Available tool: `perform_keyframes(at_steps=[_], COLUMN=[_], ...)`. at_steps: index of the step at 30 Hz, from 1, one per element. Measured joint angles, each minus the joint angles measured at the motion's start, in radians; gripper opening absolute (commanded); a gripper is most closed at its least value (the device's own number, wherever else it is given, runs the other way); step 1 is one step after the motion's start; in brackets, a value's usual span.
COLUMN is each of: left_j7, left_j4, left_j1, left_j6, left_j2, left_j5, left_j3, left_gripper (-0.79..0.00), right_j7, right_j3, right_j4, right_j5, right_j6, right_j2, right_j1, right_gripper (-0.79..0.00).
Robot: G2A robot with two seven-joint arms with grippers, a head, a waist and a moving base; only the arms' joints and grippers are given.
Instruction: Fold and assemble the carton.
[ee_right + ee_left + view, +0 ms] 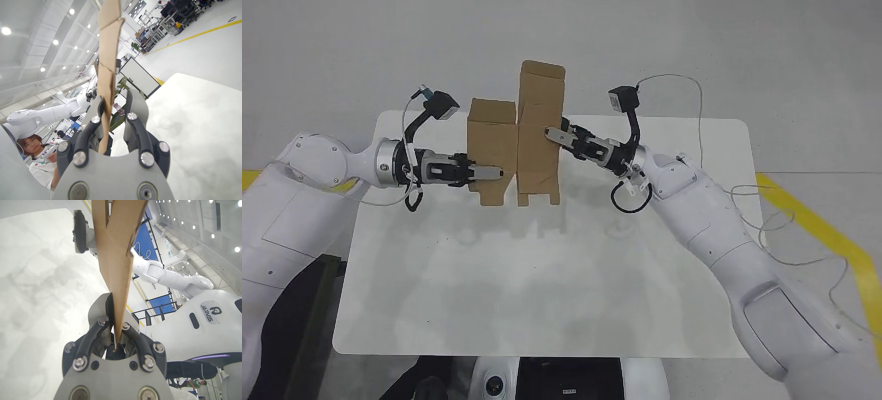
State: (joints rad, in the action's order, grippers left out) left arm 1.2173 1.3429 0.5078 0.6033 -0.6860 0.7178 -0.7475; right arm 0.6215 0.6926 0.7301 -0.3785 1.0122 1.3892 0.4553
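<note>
Part-flat carton (527, 140) is held upright above the white table's far side; left gripper (487, 173) clenches one panel, right gripper (555, 134) straddles another unclenched. Likely the opening-out step: right is opening to let go

**Room around the carton, quick rundown**

The carton (537, 160) is held upright over the far half of the tabletop (542, 300), so the middle back there is blocked. The left claw (487, 173) clamps its left panel and the right claw (552, 133) sits at its right panel, so arms wall off both flanks. Passing room is the wide tabletop stretch on the robot's side of the carton. There's also a gap inside the right claw, between the carton and the one finger (137, 108) standing apart from it.
</note>
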Motion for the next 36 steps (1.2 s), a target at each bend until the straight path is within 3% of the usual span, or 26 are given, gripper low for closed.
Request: perform_keyframes(at_steps=[12,26,36], left_j7=[0.119,0.256,0.257], left_j4=[0.005,0.089,0.095], left_j1=[-0.004,-0.040,-0.043], left_j6=[-0.119,-0.255,-0.257], left_j2=[0.024,0.035,0.037], left_j5=[-0.052,-0.101,-0.098], left_j3=[-0.033,0.117,0.124], left_gripper=[-0.785,-0.785,-0.785], right_j7=[0.224,0.428,0.439], right_j3=[0.112,0.116,0.111], right_j4=[0.002,0.264,0.276], right_j5=[0.027,-0.001,-0.009], right_j6=[-0.036,-0.242,-0.252], right_j2=[-0.085,-0.249,-0.257], right_j1=[-0.005,0.075,0.078], right_gripper=[0.000,0.000,0.000])
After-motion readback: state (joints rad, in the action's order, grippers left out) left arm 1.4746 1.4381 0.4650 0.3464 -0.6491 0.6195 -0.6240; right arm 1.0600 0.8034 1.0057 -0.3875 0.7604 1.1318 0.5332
